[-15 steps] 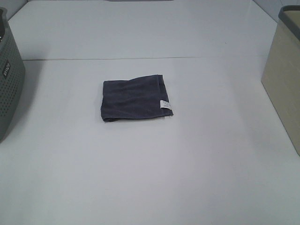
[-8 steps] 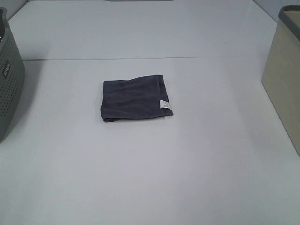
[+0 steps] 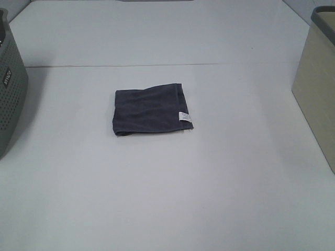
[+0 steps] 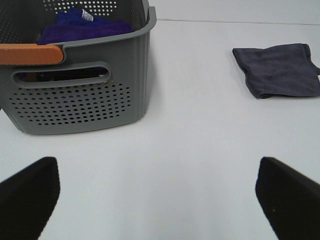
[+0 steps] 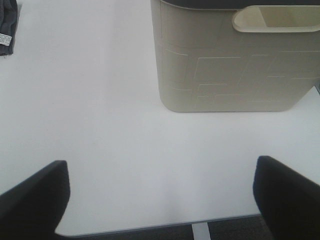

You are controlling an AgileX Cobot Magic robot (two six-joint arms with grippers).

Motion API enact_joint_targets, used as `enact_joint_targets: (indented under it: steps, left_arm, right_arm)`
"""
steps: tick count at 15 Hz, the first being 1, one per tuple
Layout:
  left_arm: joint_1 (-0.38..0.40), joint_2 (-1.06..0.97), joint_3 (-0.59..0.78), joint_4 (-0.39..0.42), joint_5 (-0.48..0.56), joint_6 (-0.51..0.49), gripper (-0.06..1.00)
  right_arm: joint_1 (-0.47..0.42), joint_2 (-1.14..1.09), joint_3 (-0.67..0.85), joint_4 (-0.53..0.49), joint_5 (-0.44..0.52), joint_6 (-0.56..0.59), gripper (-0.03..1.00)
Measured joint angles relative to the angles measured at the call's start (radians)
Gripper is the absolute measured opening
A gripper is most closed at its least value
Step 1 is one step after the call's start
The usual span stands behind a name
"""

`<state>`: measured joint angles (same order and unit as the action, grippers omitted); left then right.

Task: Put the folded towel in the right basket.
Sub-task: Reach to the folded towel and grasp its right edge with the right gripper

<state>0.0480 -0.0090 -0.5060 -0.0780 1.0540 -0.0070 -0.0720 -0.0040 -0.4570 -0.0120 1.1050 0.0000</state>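
The folded dark grey towel (image 3: pixel 151 109) lies flat in the middle of the white table, with a small white label at its right edge. It also shows in the left wrist view (image 4: pixel 278 69) and, as a sliver, in the right wrist view (image 5: pixel 7 22). The right basket (image 3: pixel 317 83) is beige with a dark rim, at the table's right edge; the right wrist view shows its side and handle hole (image 5: pixel 235 60). My left gripper (image 4: pixel 155 195) and right gripper (image 5: pixel 160 195) are open and empty, far from the towel. Neither arm shows in the exterior view.
A grey perforated basket (image 3: pixel 9 89) stands at the table's left edge; the left wrist view (image 4: pixel 80 90) shows blue cloth (image 4: pixel 85 26) inside it and an orange handle. The table's near edge (image 5: pixel 150 227) shows in the right wrist view.
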Motion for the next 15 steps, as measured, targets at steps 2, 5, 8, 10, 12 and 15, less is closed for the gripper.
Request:
enact_joint_targets:
  steps: [2, 5, 8, 10, 12, 15]
  left_arm:
    - [0.000, 0.000, 0.000, -0.001, 0.000, 0.000, 0.99]
    - [0.000, 0.000, 0.000, -0.001, 0.000, 0.000, 0.99]
    - [0.000, 0.000, 0.000, -0.001, 0.000, 0.000, 0.99]
    - [0.000, 0.000, 0.000, -0.001, 0.000, 0.000, 0.99]
    - [0.000, 0.000, 0.000, -0.001, 0.000, 0.000, 0.99]
    - [0.000, 0.000, 0.000, -0.001, 0.000, 0.000, 0.99]
  right_arm:
    - [0.000, 0.000, 0.000, 0.000, 0.000, 0.000, 0.96]
    - [0.000, 0.000, 0.000, 0.000, 0.000, 0.000, 0.96]
    - [0.000, 0.000, 0.000, 0.000, 0.000, 0.000, 0.96]
    - [0.000, 0.000, 0.000, 0.000, 0.000, 0.000, 0.96]
    - [0.000, 0.000, 0.000, 0.000, 0.000, 0.000, 0.96]
    - [0.000, 0.000, 0.000, 0.000, 0.000, 0.000, 0.96]
